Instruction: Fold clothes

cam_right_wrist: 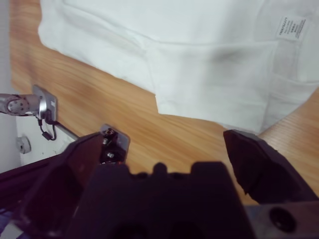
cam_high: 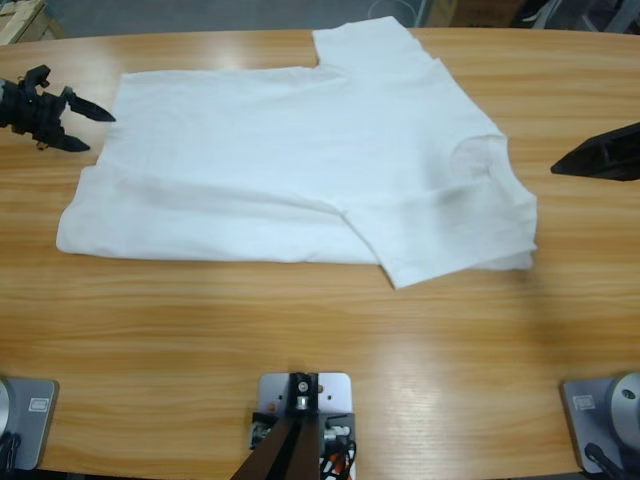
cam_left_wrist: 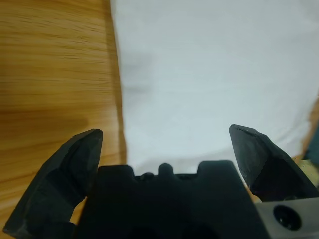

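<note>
The white T-shirt (cam_high: pixel 300 170) lies spread on the wooden table (cam_high: pixel 300 340), hem to the left and round neck (cam_high: pixel 480 152) to the right. One sleeve (cam_high: pixel 370 45) points to the far edge. The near sleeve (cam_high: pixel 440 240) lies along a crease on the near side. My left gripper (cam_high: pixel 98 132) is open just off the hem's far-left corner; in its wrist view the left gripper (cam_left_wrist: pixel 167 133) faces the shirt (cam_left_wrist: pixel 209 74) edge with nothing held. My right gripper (cam_high: pixel 562 167) hovers right of the neck. Its wrist view shows the right gripper (cam_right_wrist: pixel 164 137) open over bare wood, with the shirt (cam_right_wrist: pixel 199 64) and a neck label (cam_right_wrist: pixel 290 26) beyond.
Bare wood runs in a wide band between the shirt and the table's near edge, and in narrower strips to the left and right of it. A pale wooden object (cam_high: pixel 20 18) sits beyond the far-left corner of the table.
</note>
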